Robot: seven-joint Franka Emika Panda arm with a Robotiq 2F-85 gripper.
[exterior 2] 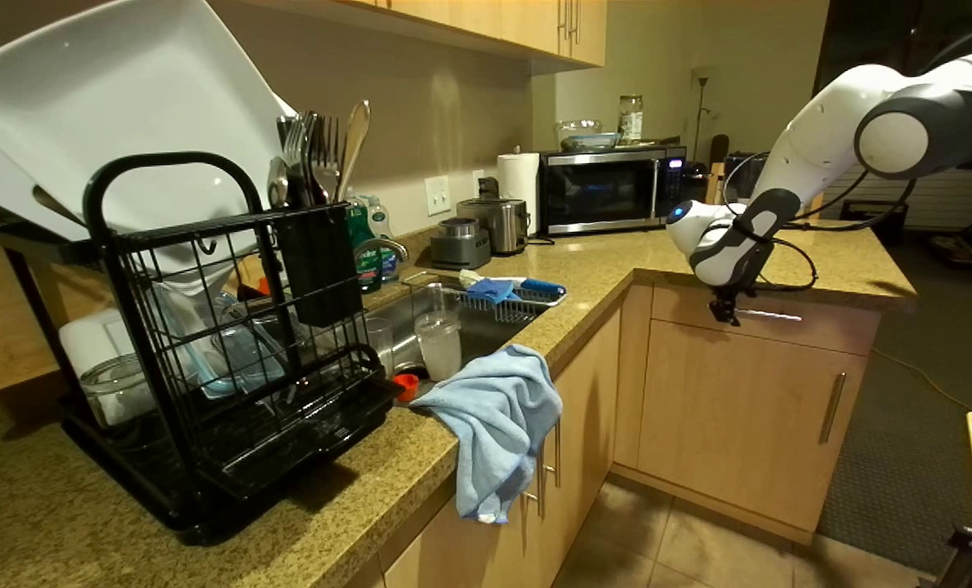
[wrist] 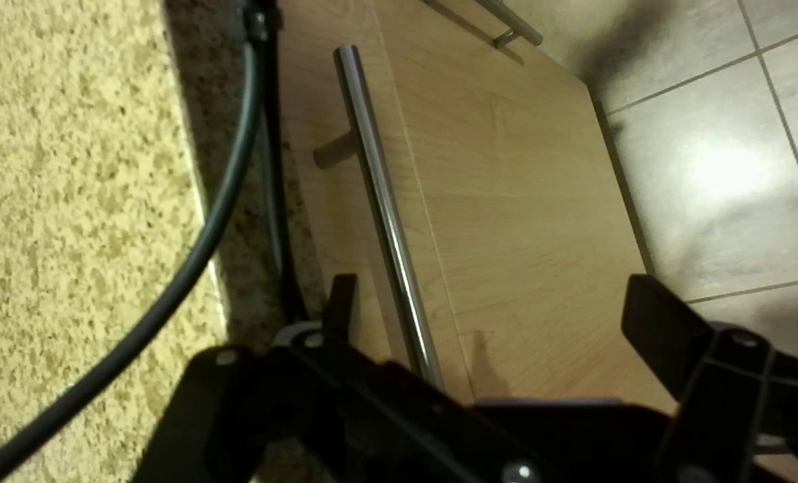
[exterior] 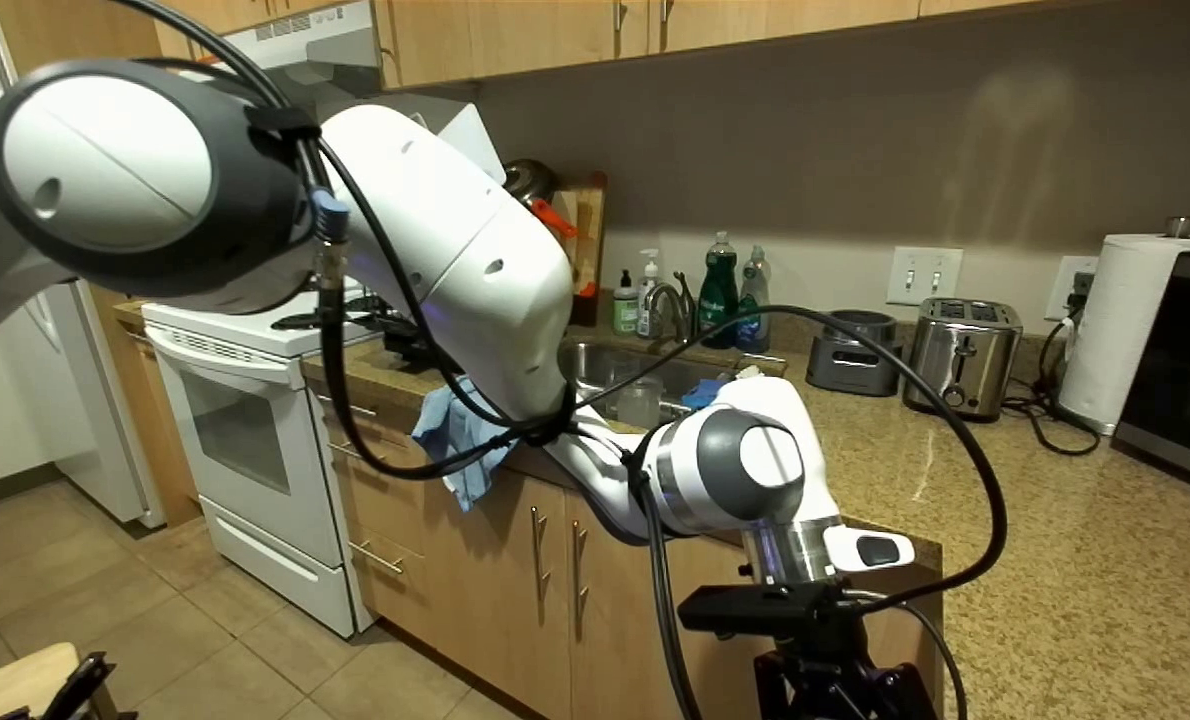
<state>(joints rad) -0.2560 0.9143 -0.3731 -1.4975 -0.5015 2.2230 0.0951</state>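
Observation:
My gripper [wrist: 496, 312] is open, with its two black fingers wide apart and nothing held. A metal bar handle [wrist: 389, 215] on a light wood drawer front runs between the fingers in the wrist view, nearer the left finger. I cannot tell whether the gripper touches it. In an exterior view the gripper [exterior 2: 724, 309] is just beside the drawer handle [exterior 2: 770, 315], below the countertop edge. In an exterior view the gripper [exterior: 840, 680] is low at the bottom edge, its fingertips cut off. A cabinet door [exterior 2: 739, 408] with its own vertical handle [exterior 2: 834, 408] is below the drawer.
The granite countertop [wrist: 70, 201] edge is left of the gripper, with a black cable [wrist: 218, 221] looping over it. A blue towel [exterior 2: 498, 425] hangs by the sink [exterior 2: 486, 331]. A black dish rack [exterior 2: 233, 327], toaster [exterior 2: 498, 224] and microwave [exterior 2: 604, 192] stand on the counter.

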